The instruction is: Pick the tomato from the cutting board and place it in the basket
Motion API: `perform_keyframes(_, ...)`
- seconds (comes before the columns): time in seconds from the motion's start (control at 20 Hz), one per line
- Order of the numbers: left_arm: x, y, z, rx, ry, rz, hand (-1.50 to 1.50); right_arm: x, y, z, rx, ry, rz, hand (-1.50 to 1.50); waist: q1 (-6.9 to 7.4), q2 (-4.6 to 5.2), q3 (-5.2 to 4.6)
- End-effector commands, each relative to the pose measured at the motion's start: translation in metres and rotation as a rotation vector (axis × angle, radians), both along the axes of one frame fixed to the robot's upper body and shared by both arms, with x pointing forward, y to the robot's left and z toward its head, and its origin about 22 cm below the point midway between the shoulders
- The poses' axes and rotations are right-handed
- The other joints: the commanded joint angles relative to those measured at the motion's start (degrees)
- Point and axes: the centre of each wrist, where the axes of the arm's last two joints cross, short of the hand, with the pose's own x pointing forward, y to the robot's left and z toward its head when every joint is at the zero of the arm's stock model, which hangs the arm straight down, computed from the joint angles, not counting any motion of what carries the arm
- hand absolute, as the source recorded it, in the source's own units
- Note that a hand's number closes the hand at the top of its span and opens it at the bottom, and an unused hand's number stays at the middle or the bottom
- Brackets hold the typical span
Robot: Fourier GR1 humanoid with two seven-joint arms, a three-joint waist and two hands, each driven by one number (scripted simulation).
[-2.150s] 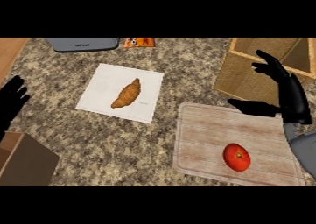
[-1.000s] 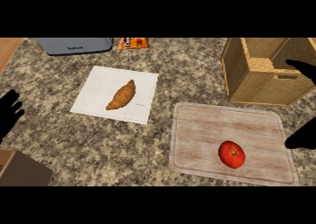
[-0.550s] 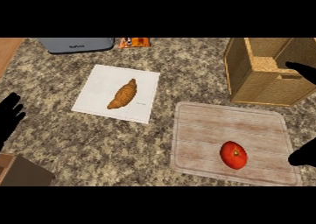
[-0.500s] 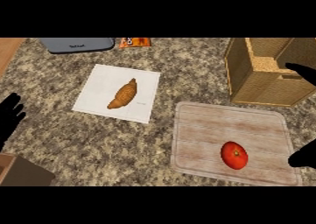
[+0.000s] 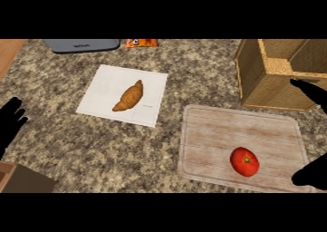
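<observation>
A red tomato (image 5: 244, 161) lies on the pale wooden cutting board (image 5: 219, 131), toward its near right part. The woven basket (image 5: 259, 81) stands behind the board at the right. My right hand (image 5: 318, 171) shows at the right edge, with its thumb low beside the board's near right corner and a straight finger (image 5: 314, 92) up by the basket's front wall. It is open and a short way right of the tomato, touching nothing. My left hand (image 5: 7, 127) rests open at the left edge, fingers up.
A croissant (image 5: 129, 96) lies on a white napkin (image 5: 105, 88) in the middle. A grey appliance (image 5: 81, 44) and an orange packet (image 5: 141, 43) sit at the back edge. A brown box (image 5: 18, 181) is at the near left corner.
My right hand has swung from over the basket and board out to the right edge and lower. The view has shifted a little, and the tomato stays on the board.
</observation>
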Motion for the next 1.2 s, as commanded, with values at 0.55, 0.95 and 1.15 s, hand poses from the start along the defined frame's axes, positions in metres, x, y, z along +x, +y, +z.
perform_keyframes(0.55,-0.030,-0.020,-0.077,-0.109,0.249,0.036,0.00,-0.012,0.005,-0.049,-0.006,0.062,-0.104,-1.50,0.47,2.07,-2.83)
perform_keyframes(0.95,-0.033,-0.023,-0.074,-0.132,0.247,0.019,0.00,-0.020,0.004,-0.075,-0.018,0.066,-0.121,-1.50,0.44,1.66,-2.73)
perform_keyframes(1.15,-0.032,-0.020,-0.074,-0.124,0.244,0.027,0.00,-0.019,0.009,-0.081,-0.004,0.035,-0.120,-1.50,1.41,1.75,-2.78)
